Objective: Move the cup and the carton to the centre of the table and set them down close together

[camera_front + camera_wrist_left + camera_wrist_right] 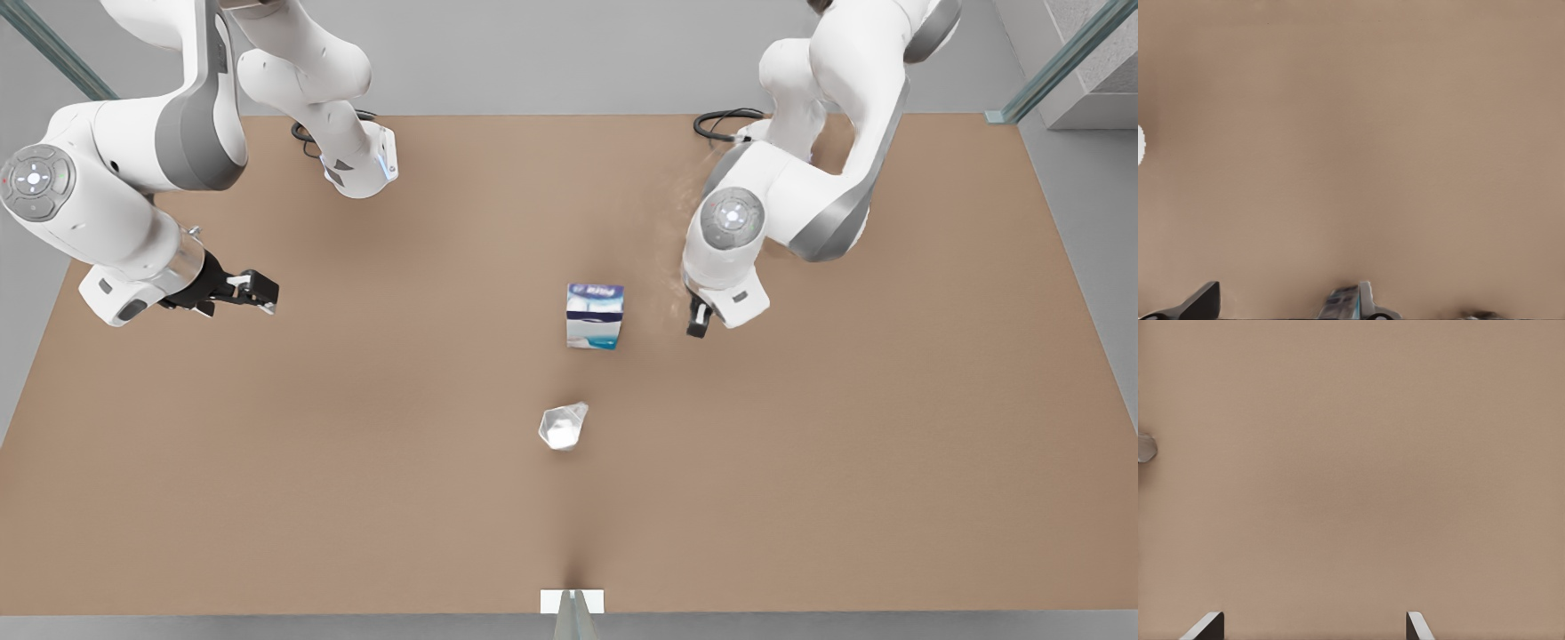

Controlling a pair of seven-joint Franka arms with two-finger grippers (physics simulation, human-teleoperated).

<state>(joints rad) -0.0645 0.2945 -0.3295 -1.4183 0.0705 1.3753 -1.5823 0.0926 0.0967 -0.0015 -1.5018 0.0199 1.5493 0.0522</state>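
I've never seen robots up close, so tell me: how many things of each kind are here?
cup: 1
carton: 1
pincers: 2, the left pincer beside the carton, the right pincer waiting at the front view's left
Total: 4

The bench is plain matte light brown, without pattern. The carton, just beside the left claw, is white with a dark blue band at its top and light blue/teal print below. The cup, farther from that claw, is pale grey-white with brighter facets. The left claw and the right claw have black fingers. The arms are white with grey panels. The floor is grey.
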